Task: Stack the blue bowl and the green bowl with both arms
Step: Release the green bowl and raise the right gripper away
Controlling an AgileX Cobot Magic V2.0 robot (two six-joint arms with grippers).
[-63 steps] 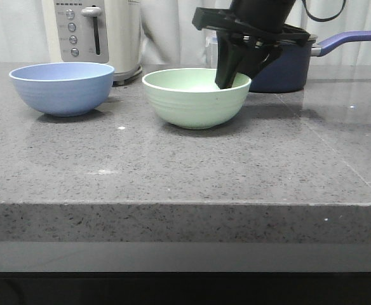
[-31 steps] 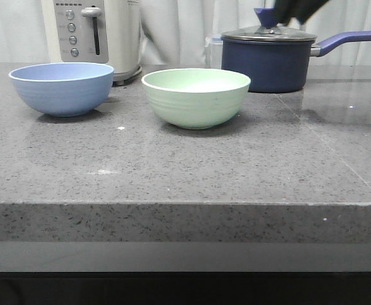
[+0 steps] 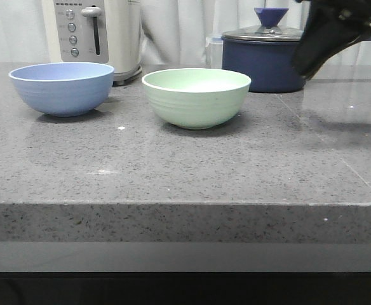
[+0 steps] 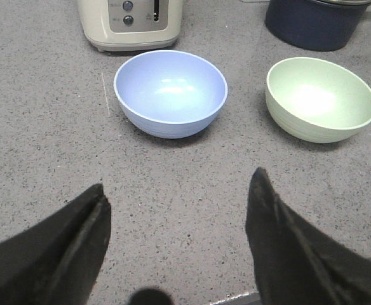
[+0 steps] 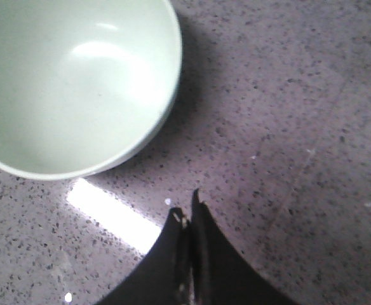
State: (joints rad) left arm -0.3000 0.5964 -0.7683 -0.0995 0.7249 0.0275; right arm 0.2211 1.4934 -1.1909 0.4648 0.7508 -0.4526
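Note:
The blue bowl [image 3: 62, 88] sits upright at the left of the grey counter; it also shows in the left wrist view [image 4: 170, 93]. The green bowl [image 3: 196, 96] sits upright to its right, apart from it, and shows in the left wrist view [image 4: 321, 98] and the right wrist view [image 5: 71, 82]. Both bowls hold nothing. My right gripper [image 3: 303, 67] is shut on nothing, in the air right of the green bowl; its tips [image 5: 188, 206] hang over bare counter. My left gripper [image 4: 178, 194] is open and holds nothing, on the near side of the blue bowl.
A cream toaster [image 3: 93, 35] stands behind the blue bowl. A dark navy lidded saucepan [image 3: 265, 57] with a long handle stands behind the green bowl, partly hidden by my right gripper. The counter's front edge [image 3: 185, 203] runs across the front view.
My right gripper was at the green bowl's right rim about two seconds ago. It rose up out of view, then came down to the right, in front of the saucepan. The bowls have not moved.

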